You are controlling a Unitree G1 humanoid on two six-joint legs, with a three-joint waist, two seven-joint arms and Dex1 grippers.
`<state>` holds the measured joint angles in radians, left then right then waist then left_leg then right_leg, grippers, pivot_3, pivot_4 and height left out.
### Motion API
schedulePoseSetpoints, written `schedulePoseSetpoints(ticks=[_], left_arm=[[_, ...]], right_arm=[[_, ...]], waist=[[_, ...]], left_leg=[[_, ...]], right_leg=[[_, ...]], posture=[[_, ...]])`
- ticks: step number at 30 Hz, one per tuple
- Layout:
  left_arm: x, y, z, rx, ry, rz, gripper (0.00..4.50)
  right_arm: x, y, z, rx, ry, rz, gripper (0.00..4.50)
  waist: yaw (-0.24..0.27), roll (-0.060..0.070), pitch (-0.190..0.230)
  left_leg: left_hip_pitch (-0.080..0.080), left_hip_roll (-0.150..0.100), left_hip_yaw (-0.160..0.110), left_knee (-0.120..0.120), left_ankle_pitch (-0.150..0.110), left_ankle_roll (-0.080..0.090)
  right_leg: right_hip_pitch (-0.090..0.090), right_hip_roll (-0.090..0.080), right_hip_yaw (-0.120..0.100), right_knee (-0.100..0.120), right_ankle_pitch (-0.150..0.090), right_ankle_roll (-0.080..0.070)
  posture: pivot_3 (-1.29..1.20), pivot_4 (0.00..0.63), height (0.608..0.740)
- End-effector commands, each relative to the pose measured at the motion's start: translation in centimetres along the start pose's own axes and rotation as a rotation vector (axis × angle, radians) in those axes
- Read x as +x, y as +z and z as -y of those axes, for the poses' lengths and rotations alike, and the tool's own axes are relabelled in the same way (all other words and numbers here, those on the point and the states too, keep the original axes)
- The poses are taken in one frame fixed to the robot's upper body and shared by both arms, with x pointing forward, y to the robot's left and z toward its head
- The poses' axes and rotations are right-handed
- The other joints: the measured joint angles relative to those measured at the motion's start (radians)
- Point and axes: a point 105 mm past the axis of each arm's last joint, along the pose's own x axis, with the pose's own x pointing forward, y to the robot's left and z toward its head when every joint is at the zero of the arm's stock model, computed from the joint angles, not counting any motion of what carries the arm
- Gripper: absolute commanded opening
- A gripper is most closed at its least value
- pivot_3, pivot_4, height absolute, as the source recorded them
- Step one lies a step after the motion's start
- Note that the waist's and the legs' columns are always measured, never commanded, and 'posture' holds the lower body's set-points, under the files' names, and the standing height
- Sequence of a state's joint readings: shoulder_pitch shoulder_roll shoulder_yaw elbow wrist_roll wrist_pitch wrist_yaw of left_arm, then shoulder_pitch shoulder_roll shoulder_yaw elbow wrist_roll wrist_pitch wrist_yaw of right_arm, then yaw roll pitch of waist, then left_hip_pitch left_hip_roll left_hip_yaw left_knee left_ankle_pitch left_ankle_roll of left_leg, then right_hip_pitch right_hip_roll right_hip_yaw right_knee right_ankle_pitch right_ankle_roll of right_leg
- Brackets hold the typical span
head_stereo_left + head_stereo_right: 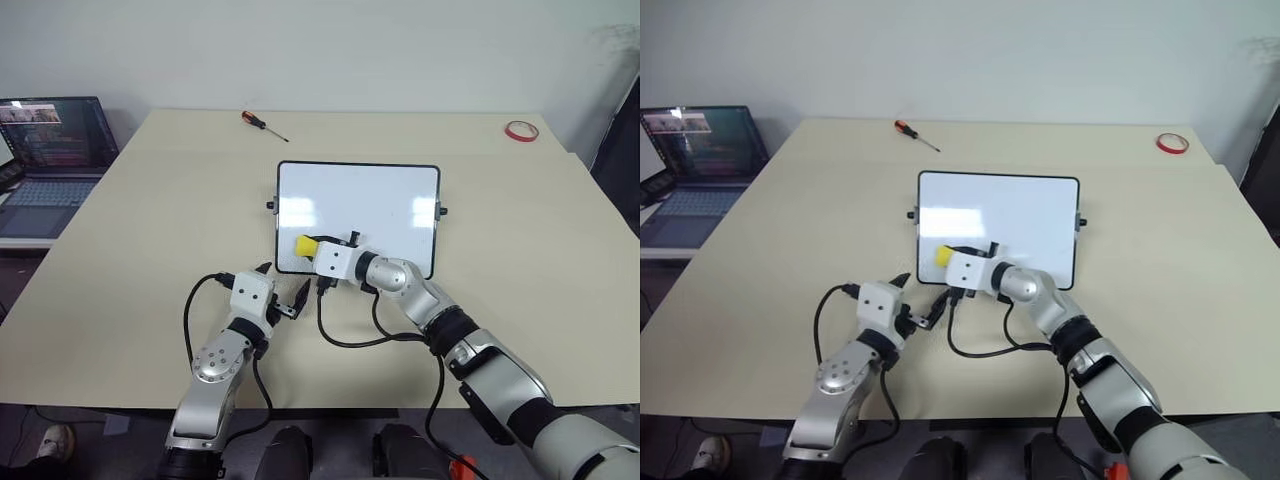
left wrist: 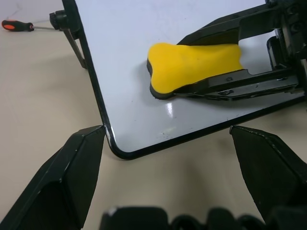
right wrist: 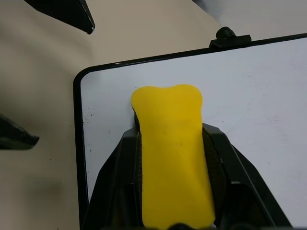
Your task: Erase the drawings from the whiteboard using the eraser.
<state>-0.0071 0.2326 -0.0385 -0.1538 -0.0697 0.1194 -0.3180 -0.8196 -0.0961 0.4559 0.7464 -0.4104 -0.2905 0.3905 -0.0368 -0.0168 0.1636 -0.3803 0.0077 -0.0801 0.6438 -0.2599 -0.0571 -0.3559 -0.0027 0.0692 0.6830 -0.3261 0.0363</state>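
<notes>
Beige tabletop (image 1: pixel 130 250) ran out to a pale wall, and from the head camera I saw the whiteboard (image 1: pixel 380 200) propped at a tilt just ahead of both arms. My right pincer (image 1: pixel 312 247) was clamped on the eraser (image 1: pixel 305 245), which sat on the board's near corner on my left. My left pincer (image 1: pixel 280 290) hung just short of that same corner, fingers spread, holding nothing. Well beyond the pincers, a screwdriver (image 1: pixel 262 122) lay past the board, a red tape ring (image 1: pixel 520 130) was at the far right corner of the tabletop, and a laptop (image 1: pixel 50 160) stood off to the left. I could make out no drawings on the board.

Through the left wrist camera, the two spread fingers (image 2: pixel 67 177) flanked the board's rounded corner (image 2: pixel 115 148), one almost touching its black frame. Just beyond, the yellow eraser (image 2: pixel 192 64) lay on the white surface, pinched by the right pincer's fingers (image 2: pixel 235 86).

Through the right wrist camera, the eraser (image 3: pixel 172 153) stuck out between the fingers (image 3: pixel 120 177), its front end near the board's corner.
</notes>
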Motion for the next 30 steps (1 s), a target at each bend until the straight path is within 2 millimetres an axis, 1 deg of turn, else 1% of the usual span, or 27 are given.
schedulePoseSetpoints(ticks=[1, 4, 6, 9, 12, 14, 17, 20, 24, 28, 29, 30], left_arm=[[0.3, 1.6, 0.2, 0.023, -0.010, 0.059, 4.50], [0.4, 1.7, 0.2, 0.024, -0.010, 0.061, 4.50], [0.3, 1.6, 0.2, 0.024, -0.009, 0.060, 4.50], [0.3, 1.5, 0.3, 0.020, -0.011, 0.059, 4.50], [0.4, 1.5, 0.5, 0.018, -0.014, 0.059, 4.50], [0.6, 1.5, 0.5, 0.015, -0.021, 0.061, 4.50], [0.9, 1.6, 0.5, 0.017, -0.029, 0.065, 4.50], [1.2, 1.7, 0.3, 0.018, -0.030, 0.067, 4.50], [1.3, 1.7, 0.2, 0.019, -0.033, 0.070, 4.50], [1.4, 1.7, 0.4, 0.019, -0.038, 0.073, 4.50], [1.3, 1.7, 0.4, 0.019, -0.039, 0.073, 4.50], [1.4, 1.7, 0.4, 0.019, -0.042, 0.073, 4.50]], right_arm=[[0.5, 0.1, 0.5, -0.002, -0.013, -0.024, 1.26], [0.2, -0.3, 0.6, -0.007, -0.012, -0.040, 1.26], [-0.5, -1.2, 0.8, -0.016, -0.010, -0.070, 1.26], [-2.3, -3.4, 1.2, -0.032, -0.013, -0.144, 1.26], [-3.7, -4.7, 1.4, -0.033, -0.013, -0.186, 1.26], [-5.5, -6.2, 1.4, -0.034, -0.013, -0.238, 1.26], [-7.7, -7.5, 0.8, -0.044, 0.005, -0.282, 1.26], [-9.0, -8.0, 0.2, -0.049, 0.026, -0.307, 1.26], [-10.2, -8.3, -0.1, -0.035, 0.019, -0.327, 1.26], [-10.0, -7.7, 0.1, -0.013, -0.008, -0.306, 1.26], [-9.8, -7.3, 0.3, -0.007, -0.019, -0.293, 1.26], [-9.4, -6.5, 0.6, 0.007, -0.040, -0.256, 1.26]], waist=[[-0.005, 0.000, 0.000], [-0.009, 0.000, 0.000], [-0.011, 0.000, 0.000], [0.004, 0.000, 0.000], [0.014, 0.000, 0.000], [0.016, 0.000, 0.000], [0.021, 0.000, 0.000], [0.021, 0.000, 0.000], [0.020, 0.000, 0.000], [0.020, 0.000, 0.000], [0.021, 0.000, 0.000], [0.020, 0.000, 0.000]], left_leg=[[0.000, 0.000, 0.000, 0.000, 0.000, 0.000], [0.000, 0.000, 0.000, 0.000, 0.000, 0.000], [0.000, 0.000, 0.000, 0.000, 0.000, 0.000], [-0.001, 0.000, -0.001, 0.000, 0.000, 0.000], [-0.001, -0.001, -0.003, 0.001, 0.000, 0.000], [-0.001, -0.002, -0.004, 0.001, 0.000, 0.000], [-0.001, -0.003, -0.005, 0.001, 0.000, 0.000], [0.000, -0.004, -0.006, 0.001, 0.000, 0.000], [0.001, -0.004, -0.006, 0.001, 0.000, 0.000], [0.001, -0.004, -0.006, 0.001, 0.000, 0.000], [0.001, -0.004, -0.006, 0.001, 0.000, 0.000], [0.001, -0.004, -0.007, 0.001, 0.000, 0.000]], right_leg=[[0.000, 0.000, 0.000, 0.000, 0.000, 0.000], [0.000, 0.000, 0.000, 0.000, 0.000, 0.000], [0.000, 0.000, 0.000, 0.000, 0.000, 0.000], [0.000, 0.000, 0.000, -0.001, 0.000, 0.000], [0.002, -0.001, 0.000, -0.002, 0.000, 0.000], [0.003, -0.002, 0.000, -0.002, 0.000, 0.000], [0.004, -0.003, -0.001, -0.002, 0.000, 0.000], [0.005, -0.003, -0.002, -0.002, 0.000, 0.000], [0.006, -0.002, -0.002, -0.002, 0.000, 0.000], [0.006, -0.003, -0.002, -0.002, 0.000, 0.000], [0.006, -0.003, -0.002, -0.002, 0.000, 0.000], [0.006, -0.003, -0.002, -0.002, 0.000, 0.000]], posture=[[0.00, 0.150, 0.740], [0.00, 0.150, 0.740], [0.00, 0.150, 0.740], [0.00, 0.150, 0.740], [0.00, 0.150, 0.740], [0.00, 0.150, 0.740], [0.00, 0.150, 0.740], [0.00, 0.150, 0.740], [0.00, 0.150, 0.740], [0.00, 0.150, 0.740], [0.00, 0.150, 0.740], [0.00, 0.150, 0.740]])
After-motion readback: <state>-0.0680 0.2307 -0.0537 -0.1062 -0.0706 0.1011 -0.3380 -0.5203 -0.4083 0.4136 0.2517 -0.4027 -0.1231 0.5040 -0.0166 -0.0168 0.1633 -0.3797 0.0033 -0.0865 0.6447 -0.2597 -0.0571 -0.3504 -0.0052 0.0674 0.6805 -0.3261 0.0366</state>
